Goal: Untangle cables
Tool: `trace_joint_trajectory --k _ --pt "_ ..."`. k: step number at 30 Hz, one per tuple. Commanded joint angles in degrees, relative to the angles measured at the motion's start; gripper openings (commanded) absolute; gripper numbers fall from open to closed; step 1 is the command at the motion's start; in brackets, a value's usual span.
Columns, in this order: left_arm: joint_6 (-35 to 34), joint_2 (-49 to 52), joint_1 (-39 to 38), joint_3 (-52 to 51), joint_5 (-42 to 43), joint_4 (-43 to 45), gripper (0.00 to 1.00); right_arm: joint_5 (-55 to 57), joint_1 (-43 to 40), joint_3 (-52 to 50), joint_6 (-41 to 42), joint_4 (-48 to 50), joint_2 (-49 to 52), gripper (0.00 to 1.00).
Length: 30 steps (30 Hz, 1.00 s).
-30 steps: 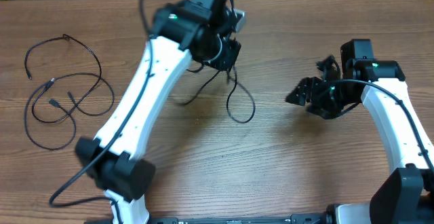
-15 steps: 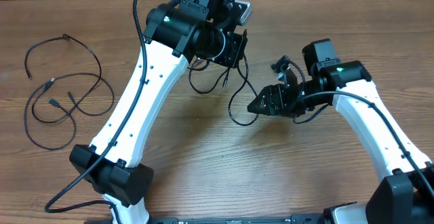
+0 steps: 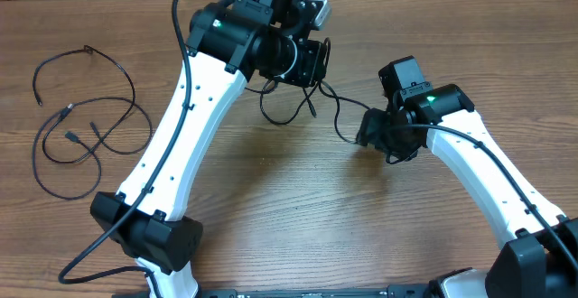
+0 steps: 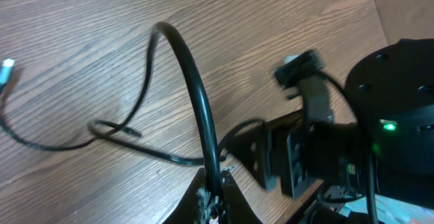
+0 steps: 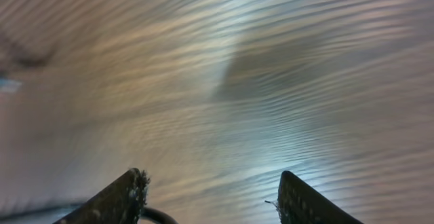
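One big wooden table (image 3: 271, 217) and my two arms over it, so here's how I'd play this step. I'm using my left gripper (image 3: 305, 63) as the reference point for everything.

Well off to its left, nearer my side of the table, the loose cables (image 3: 94, 132) lie flat in open loops. I'd leave those alone for now.

The one that matters is the held cable (image 4: 196, 95). My left fingers are clamped tight on it, and it arcs up out of the pinch and drops to the wood. Beyond that, a strand crosses over itself in a small crossing (image 4: 112, 125).

My right gripper (image 3: 372, 134) sits to the right of the left one and lower, right where a trailing strand ends up. Its fingers (image 5: 125, 197) are spread apart with mostly wood showing between them. A dark bit of cord curls beside one finger at the frame's bottom edge, and that view is blurry, so I can't tell if it's lined up yet.

My plan, for what it's worth:
- Hold the left pinch firm and high.
- Get exactly one strand between the right pads before closing.
- Pull away from the left gripper slowly, so the crossing opens instead of cinching.
- Watch the plug tip (image 4: 7, 66) so it doesn't snag.
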Motion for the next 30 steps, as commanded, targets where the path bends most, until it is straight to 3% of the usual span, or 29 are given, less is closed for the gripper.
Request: trace_joint_trajectory --k 1,8,21,26,30 --pt "0.96 -0.15 1.57 -0.07 0.94 -1.03 0.04 12.70 0.00 -0.28 10.25 -1.20 -0.17 0.59" --pt "2.38 -3.85 9.75 -0.07 -2.38 -4.98 0.04 27.10 -2.34 -0.28 11.43 -9.57 -0.13 0.59" --pt "4.52 -13.79 34.67 -0.07 -1.05 -7.85 0.04 27.67 -9.81 -0.28 10.78 -10.91 -0.13 0.60" --pt "10.08 -13.92 34.71 -0.11 6.01 -9.20 0.04 25.09 -9.81 -0.28 10.73 -10.01 -0.13 0.60" --pt "13.00 -13.92 32.63 -0.09 3.63 -9.66 0.04 23.47 -9.84 -0.28 7.85 -9.44 -0.13 0.61"
